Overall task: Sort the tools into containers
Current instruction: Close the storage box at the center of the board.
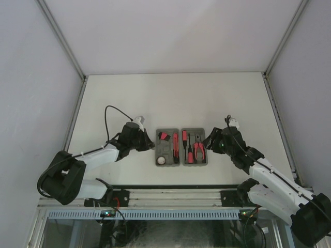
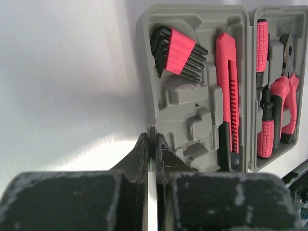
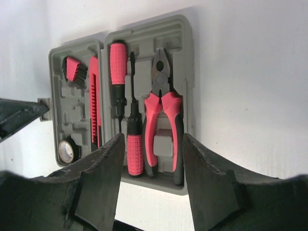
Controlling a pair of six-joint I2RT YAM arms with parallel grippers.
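Observation:
Two grey trays lie side by side mid-table, the left tray [image 1: 167, 150] and the right tray [image 1: 194, 155]. The left tray [image 2: 187, 91] holds a pink-sleeved hex key set [image 2: 178, 50], a pink utility knife [image 2: 227, 91] and a small roll of tape [image 3: 66, 150]. The right tray [image 3: 180, 43] holds two screwdrivers [image 3: 118, 62] [image 3: 134, 139] and pliers [image 3: 163, 110]. My left gripper [image 2: 152, 138] is shut on a small tab at the left tray's outer edge. My right gripper [image 3: 151, 154] is open, its fingers [image 3: 103, 178] above the right tray's outer edge without touching it.
The trays sit on a white table [image 1: 176, 98] enclosed by grey walls. An aluminium rail [image 1: 170, 196] runs along the near edge. A black cable [image 1: 107, 119] loops above the left arm. Both arms flank the trays closely.

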